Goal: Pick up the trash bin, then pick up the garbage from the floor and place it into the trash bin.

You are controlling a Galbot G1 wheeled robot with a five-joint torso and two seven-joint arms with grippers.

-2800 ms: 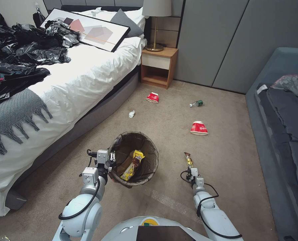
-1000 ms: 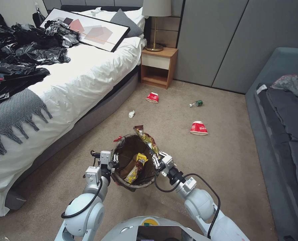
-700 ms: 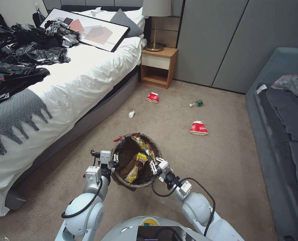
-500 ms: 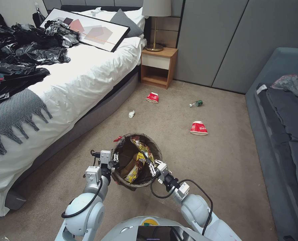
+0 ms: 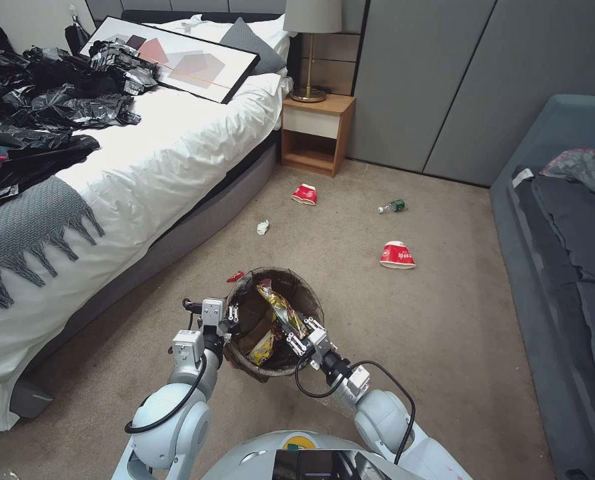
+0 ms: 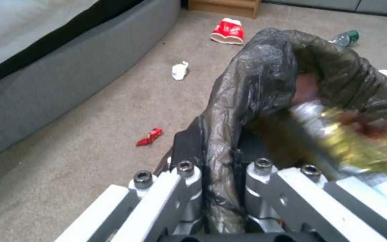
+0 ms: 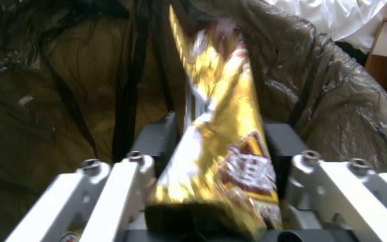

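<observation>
Head view: the left pincer (image 5: 229, 319) pinches the bin (image 5: 309, 300) rim tight. The right pincer (image 5: 296, 333) releases a yellow wrapper (image 5: 281, 309) inside the bin.

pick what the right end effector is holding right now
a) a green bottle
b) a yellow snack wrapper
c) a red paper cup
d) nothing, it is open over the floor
b: the right end effector is opening around a yellow snack wrapper that reaches into the trash bin, while the red paper cups and the green bottle lie on the carpet.
</observation>
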